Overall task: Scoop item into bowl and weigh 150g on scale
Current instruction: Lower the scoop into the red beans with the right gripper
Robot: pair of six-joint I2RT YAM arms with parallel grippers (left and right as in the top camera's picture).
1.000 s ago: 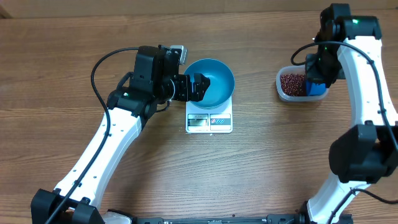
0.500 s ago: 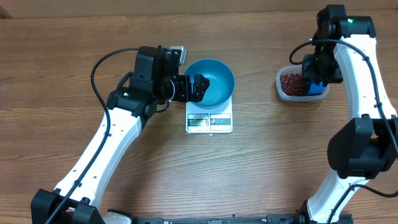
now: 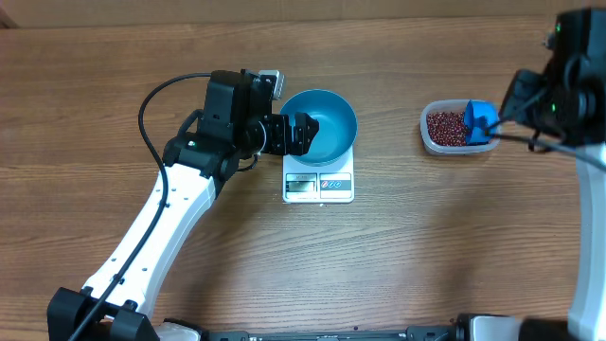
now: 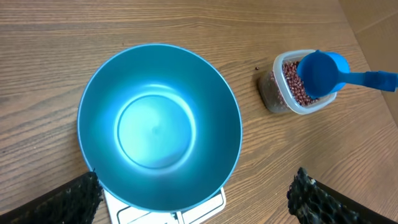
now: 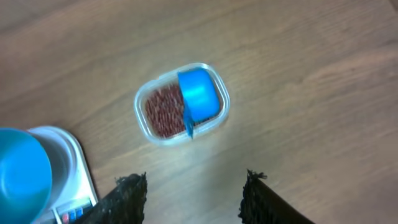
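The empty blue bowl (image 3: 322, 123) (image 4: 158, 127) stands on the white scale (image 3: 318, 186) (image 4: 186, 213). My left gripper (image 3: 301, 133) (image 4: 196, 182) hangs open at the bowl's left rim, its pads wide on either side and touching nothing. The red-brown beans (image 3: 443, 127) (image 5: 161, 112) fill a clear tub (image 3: 428, 138) (image 5: 180, 68) at the right. A blue scoop (image 3: 480, 120) (image 4: 322, 72) (image 5: 199, 93) rests on the tub's right part, held by nothing. Above and just right of the tub, my right gripper (image 5: 194, 182) is open and empty.
The right arm (image 3: 559, 95) stands at the table's right edge, just right of the tub. The left arm (image 3: 180, 199) runs from the front left up to the bowl. Bare wooden table (image 3: 417, 256) lies between scale and tub.
My right gripper has opened, let go of the scoop in the tub and drawn back to the right. The left arm and bowl have not moved.
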